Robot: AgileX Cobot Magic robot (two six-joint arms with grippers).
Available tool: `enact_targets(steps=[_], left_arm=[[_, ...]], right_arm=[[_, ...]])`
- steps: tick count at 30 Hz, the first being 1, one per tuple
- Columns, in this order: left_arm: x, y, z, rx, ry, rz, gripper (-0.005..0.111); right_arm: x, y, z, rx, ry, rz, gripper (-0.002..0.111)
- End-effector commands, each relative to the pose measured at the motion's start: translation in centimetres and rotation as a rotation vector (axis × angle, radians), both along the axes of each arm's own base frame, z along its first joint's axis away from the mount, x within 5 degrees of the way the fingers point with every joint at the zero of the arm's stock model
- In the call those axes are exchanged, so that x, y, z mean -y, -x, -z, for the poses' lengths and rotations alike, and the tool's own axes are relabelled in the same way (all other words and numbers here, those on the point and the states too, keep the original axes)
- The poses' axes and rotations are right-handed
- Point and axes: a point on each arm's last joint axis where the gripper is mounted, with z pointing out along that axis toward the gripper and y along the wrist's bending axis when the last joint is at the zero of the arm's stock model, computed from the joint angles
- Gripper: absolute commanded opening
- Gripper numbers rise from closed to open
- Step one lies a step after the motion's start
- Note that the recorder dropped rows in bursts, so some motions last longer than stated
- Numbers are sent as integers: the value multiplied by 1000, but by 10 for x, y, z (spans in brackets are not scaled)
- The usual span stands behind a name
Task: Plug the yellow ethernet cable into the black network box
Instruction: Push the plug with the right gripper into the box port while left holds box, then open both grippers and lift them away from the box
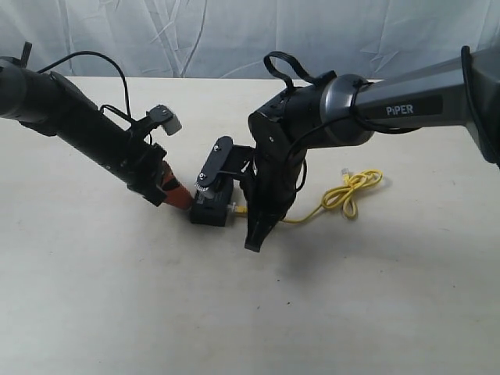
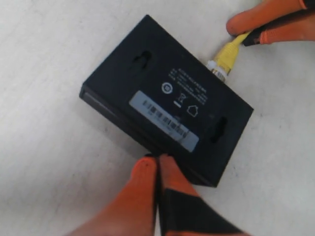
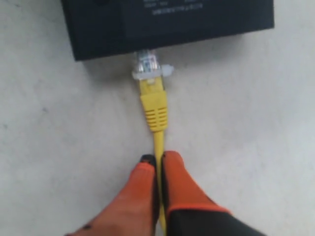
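**Exterior view:** The black network box [image 1: 211, 207] lies about mid-tabletop [image 1: 117, 305], far from every edge. The yellow ethernet cable [image 1: 353, 187] loops toward the right edge. The right gripper [image 1: 255, 237] and its arm hide the port.

**Left wrist view:** The left gripper [image 2: 157, 164] is closed and empty, its tips butted against the box's side. If they slip, the box could skid.

**Right wrist view:** The right gripper is pinched onto the cord behind the clear plug [image 3: 147, 63], which is partly outside the port. Pushing from there could buckle the cord. Whether the latch has caught, I cannot tell.

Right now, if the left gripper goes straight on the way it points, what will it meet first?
The black network box. The left gripper has its tips closed together, and they seem to sit right at the box's side edge.
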Motion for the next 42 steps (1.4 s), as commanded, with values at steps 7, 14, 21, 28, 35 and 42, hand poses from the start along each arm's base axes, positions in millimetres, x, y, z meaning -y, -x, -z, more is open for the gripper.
enact_targets(steps=[7,14,21,28,35,42], left_arm=[[5,4,-1,-26,25,10,0],[5,4,0,-24,19,19,0],[5,4,0,-9,23,39,0],[5,4,1,45,22,96,0],[5,4,1,58,23,112,0],[4,4,1,59,21,114,0]], right_arm=[[-3,-2,-5,33,-31,-50,-1],[-8,-6,-7,86,-64,-126,-1],[-9,-6,-7,92,-67,-155,-1],[-11,-3,-7,75,-78,-225,-1],[-12,-3,-7,67,-87,-201,-1],[-10,-2,-6,49,-82,-176,30]])
